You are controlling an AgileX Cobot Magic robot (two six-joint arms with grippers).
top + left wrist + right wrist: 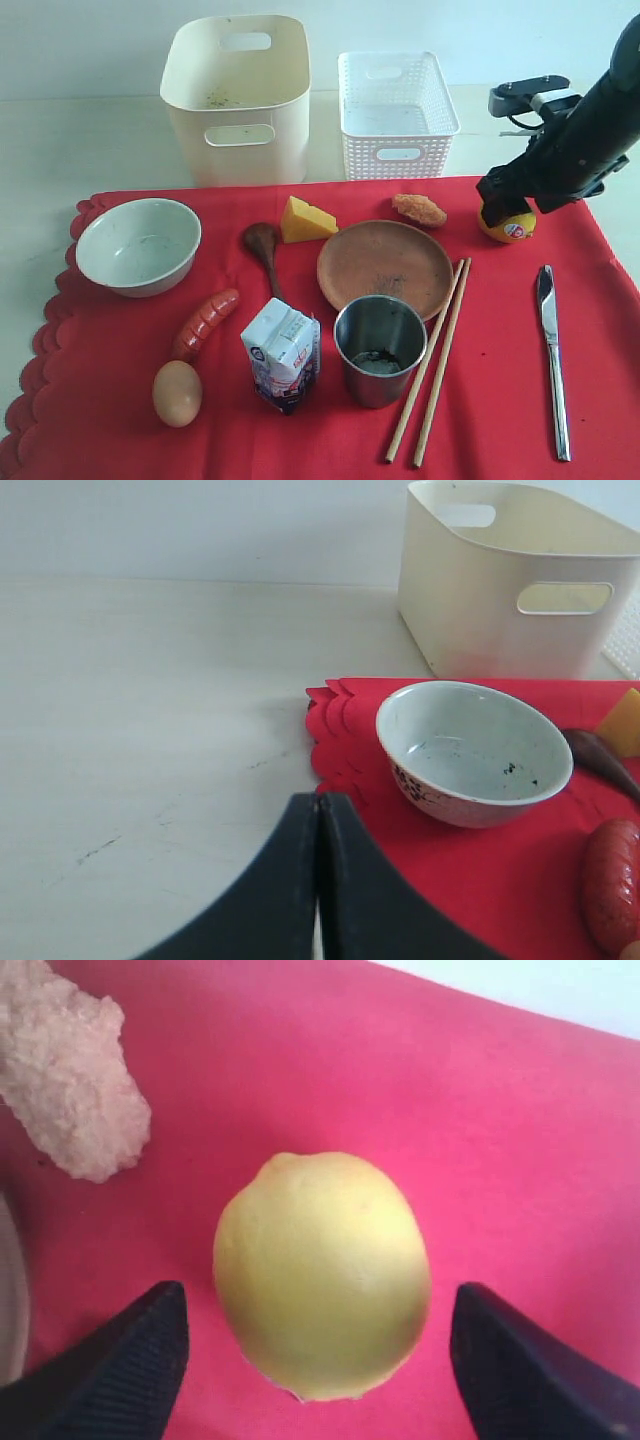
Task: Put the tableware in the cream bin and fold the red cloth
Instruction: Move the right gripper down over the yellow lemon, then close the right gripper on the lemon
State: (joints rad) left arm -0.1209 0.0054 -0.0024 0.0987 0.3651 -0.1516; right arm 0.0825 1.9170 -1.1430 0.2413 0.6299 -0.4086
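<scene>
A pale counter (60, 150) carries the flat red cloth (500, 420). The cream bin (240, 130) stands just behind the cloth's far edge. On the cloth, the bowl (138, 245) sits by the scalloped left edge. The spoon (263, 245), plate (385, 265), cup (380, 350) and chopsticks (430, 365) lie mid-cloth, the knife (553, 360) by the right edge. The right gripper (320, 1360) straddles a lemon (320, 1260) near the far right corner, jaws wide, gripping nothing. The left gripper (318, 880), jaws pressed together and empty, hangs over bare counter.

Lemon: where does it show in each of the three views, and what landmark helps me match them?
Exterior view: lemon on the red cloth's right part, under the right gripper.
Right wrist view: centred on the cloth, between the open jaws.
Left wrist view: not in it.
Shared landmark: the red cloth, in all three.
</scene>
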